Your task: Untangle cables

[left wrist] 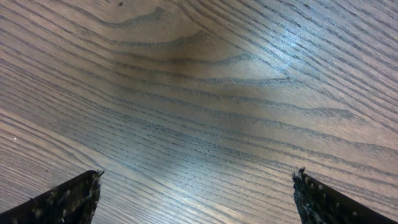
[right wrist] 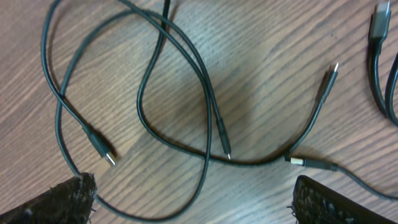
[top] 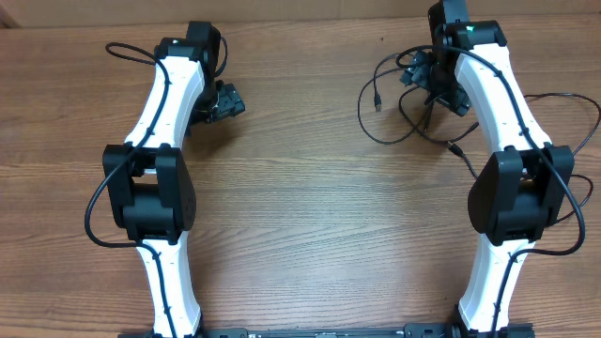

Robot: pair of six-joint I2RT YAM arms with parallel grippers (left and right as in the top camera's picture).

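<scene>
The cables [top: 362, 117] are several thin black cords lying tangled on the wooden table at the far right, one silver-tipped plug end [top: 377, 101] pointing left. In the right wrist view the cords [right wrist: 208, 99] loop and cross each other, with plug ends [right wrist: 104, 151] [right wrist: 227, 152] [right wrist: 331, 70] lying apart on the wood. My right gripper [top: 434, 83] [right wrist: 194, 190] is open and hovers right above the tangle, holding nothing. My left gripper [top: 223, 101] [left wrist: 196, 186] is open and empty over bare wood at the far left, well away from the cables.
Thicker black arm wires [top: 92, 214] loop beside the left arm and the right arm [top: 584, 127]. The table's back edge [top: 300, 9] runs just beyond both grippers. The wooden tabletop [top: 310, 216] lies between the two arms.
</scene>
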